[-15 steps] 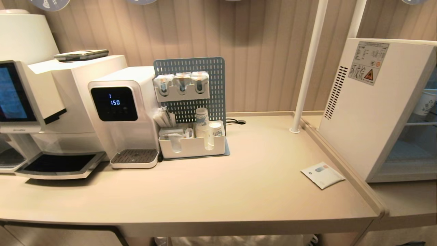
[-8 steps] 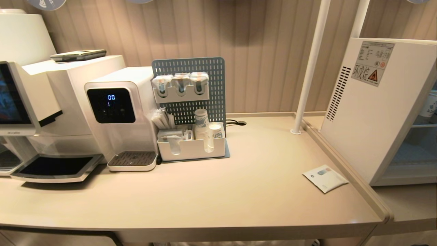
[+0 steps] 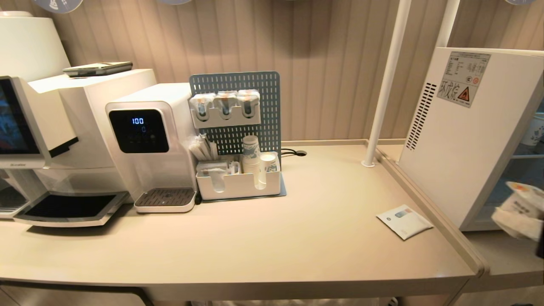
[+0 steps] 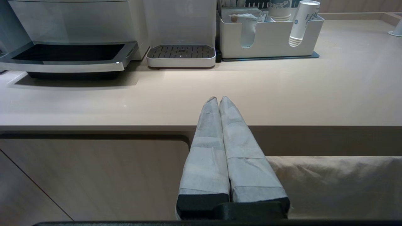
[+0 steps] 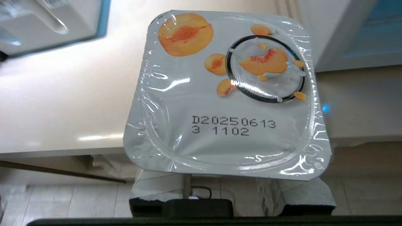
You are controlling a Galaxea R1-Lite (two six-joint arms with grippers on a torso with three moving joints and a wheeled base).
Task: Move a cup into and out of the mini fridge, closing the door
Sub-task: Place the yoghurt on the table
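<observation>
The right hand (image 3: 525, 210) shows at the 3 o'clock edge of the head view, its white-wrapped fingers (image 5: 157, 185) clamped on the cup (image 5: 226, 94). The cup is off the bench (image 3: 272, 238), held in the air in front of the mini fridge (image 3: 467, 140), at about 5 o'clock from the fridge's white side panel. In the right wrist view the cup's foil top fills most of the picture: silver, with peach pictures and a printed date code, and the two wrapped fingers show just under its near edge, one on each side.

The mini fridge stands on a lower surface beside the bench, at 3 o'clock, with side vents and a warning label on its white side. Its interior shows at the far edge, with a wire shelf and a patterned paper cup (image 3: 536, 129) on it; the door itself I cannot make out.

The left hand (image 4: 219, 100) hangs below the bench's front edge, its two wrapped fingers pressed together with nothing between them.

On the bench, a white organiser tray (image 3: 238, 182) with paper cups stands at 11 o'clock against a blue pegboard (image 3: 236, 110). A water dispenser (image 3: 148, 140) with a lit display stands just beside it at 9 o'clock, next to a coffee machine (image 3: 46, 127). A small white sachet (image 3: 403, 221) lies flat at 4 o'clock, near the bench's raised edge.
</observation>
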